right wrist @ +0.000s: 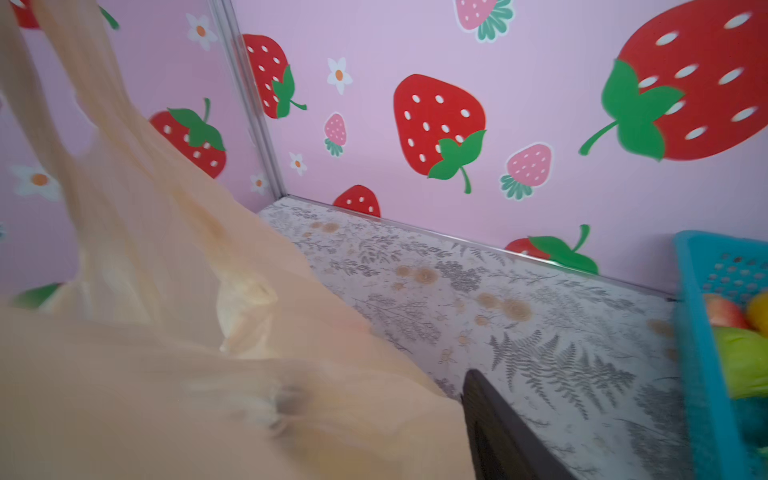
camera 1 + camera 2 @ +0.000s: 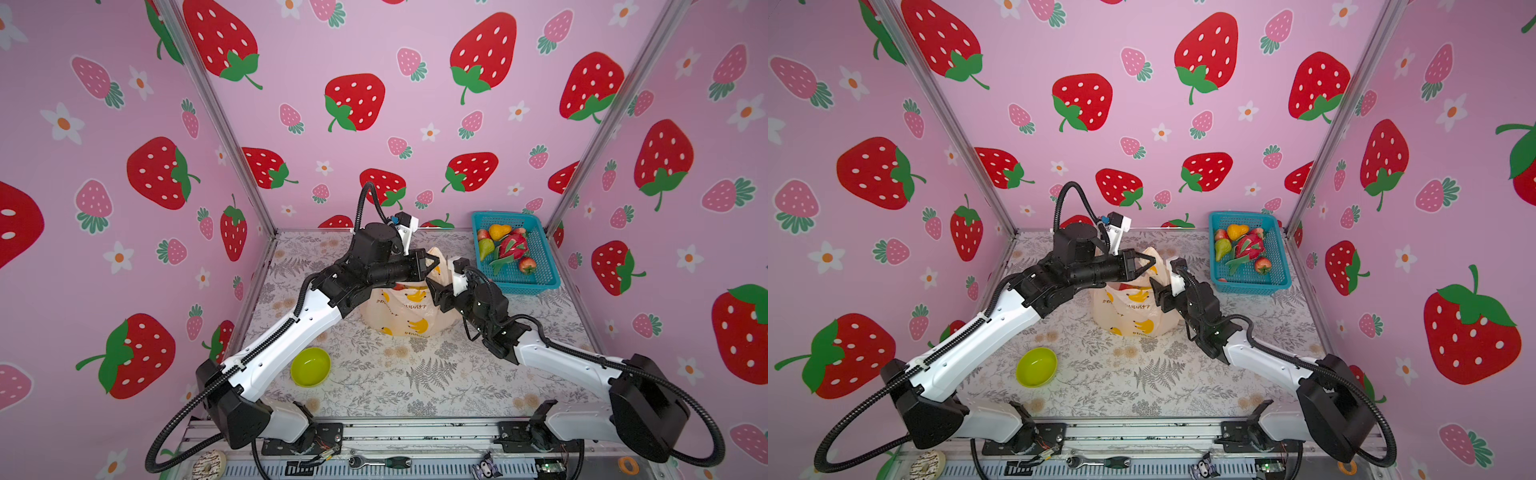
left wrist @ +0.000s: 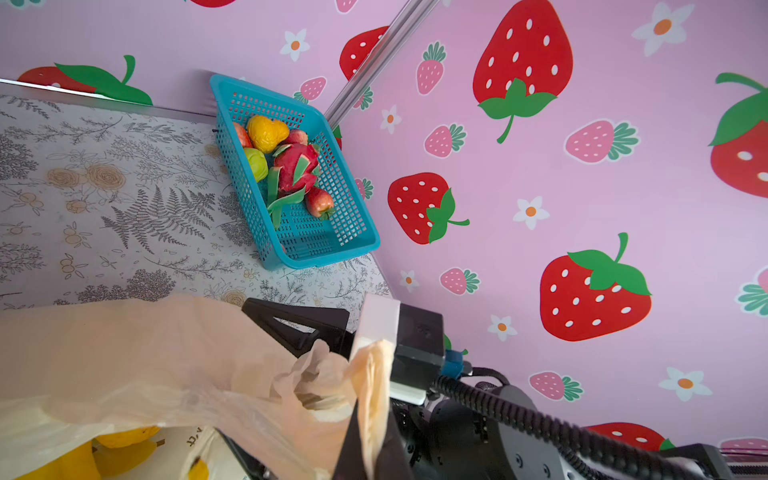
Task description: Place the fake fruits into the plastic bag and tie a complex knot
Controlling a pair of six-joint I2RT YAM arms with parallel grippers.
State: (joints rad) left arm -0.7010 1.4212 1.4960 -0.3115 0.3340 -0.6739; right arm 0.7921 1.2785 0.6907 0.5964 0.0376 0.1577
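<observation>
Floral table (image 2: 415,374): basket (image 2: 530,286) near bag (image 2: 399,320).

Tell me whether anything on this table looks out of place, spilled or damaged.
Nothing looks spilled or damaged. The thin peach plastic bag stands upright, one handle pinched in the shut left gripper. The only stray item is a round lime-green plastic bowl, sitting empty in front of the bag.

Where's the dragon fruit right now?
In a top view the dragon fruit lies in the teal basket at the far right corner of the table, between the green pear and a small red apple, not yet in the plastic bag.
</observation>
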